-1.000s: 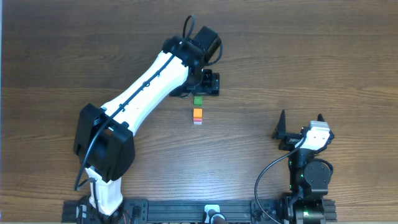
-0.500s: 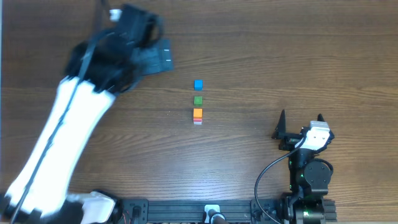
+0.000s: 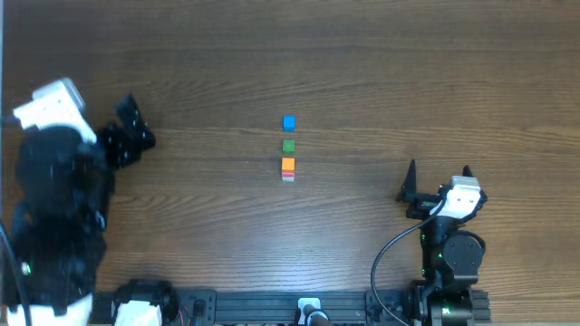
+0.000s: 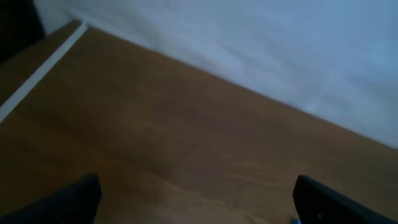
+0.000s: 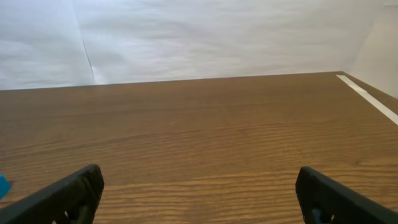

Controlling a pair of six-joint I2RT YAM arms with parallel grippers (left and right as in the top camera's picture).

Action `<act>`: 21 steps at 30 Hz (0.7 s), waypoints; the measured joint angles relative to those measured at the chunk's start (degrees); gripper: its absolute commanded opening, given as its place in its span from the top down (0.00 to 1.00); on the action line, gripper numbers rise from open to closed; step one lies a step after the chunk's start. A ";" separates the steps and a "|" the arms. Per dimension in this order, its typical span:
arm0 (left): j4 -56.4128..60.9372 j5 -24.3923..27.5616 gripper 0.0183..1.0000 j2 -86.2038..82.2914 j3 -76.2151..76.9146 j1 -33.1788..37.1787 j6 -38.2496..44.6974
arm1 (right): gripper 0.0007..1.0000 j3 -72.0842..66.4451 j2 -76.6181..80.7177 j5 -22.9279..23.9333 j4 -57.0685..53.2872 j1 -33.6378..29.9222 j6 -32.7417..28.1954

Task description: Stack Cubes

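1. While neither arm is carrying anything, both grippers are spread wide with only bare wood between the fingers. The left gripper (image 3: 134,134) sits out at the far left of the table (image 3: 435,72), well apart from the cubes. The right gripper (image 3: 437,177) hangs close to its own base on the right, also well clear of them.
2. Moving out to the cubes, they sit in a short line in the middle of the table. The blue cube (image 3: 288,123) is farthest from the arm bases, then the green cube (image 3: 288,146), then the orange cube (image 3: 288,165) nearest.
3. Blue and green each sit alone on the wood, near each other but not touching.
4. A red and a pale sliver (image 3: 288,178) show right against the orange cube's near edge. My guess is they're the sides of a red and a light cube underneath the orange one, but from above I honestly can't tell under from beside.
5. Progress, as I read it: at best three cubes are stacked. Green and blue aren't on anything yet, so part of the job is left.
6. Looks-wise, they're small, square, solid-coloured blocks with flat tops, all lined up squarely with each other.
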 measured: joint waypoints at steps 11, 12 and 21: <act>15.58 -0.20 0.00 -21.70 -29.40 -1.57 0.79 | 0.01 0.00 -0.02 0.00 -0.02 0.00 0.00; 15.58 -1.62 0.00 -23.43 -30.99 -1.57 0.68 | 0.01 0.00 -0.07 -0.02 0.00 0.00 0.02; 13.94 -8.33 0.00 -36.68 -39.15 -1.57 -0.35 | 0.01 0.00 -0.04 0.00 -0.02 0.00 0.02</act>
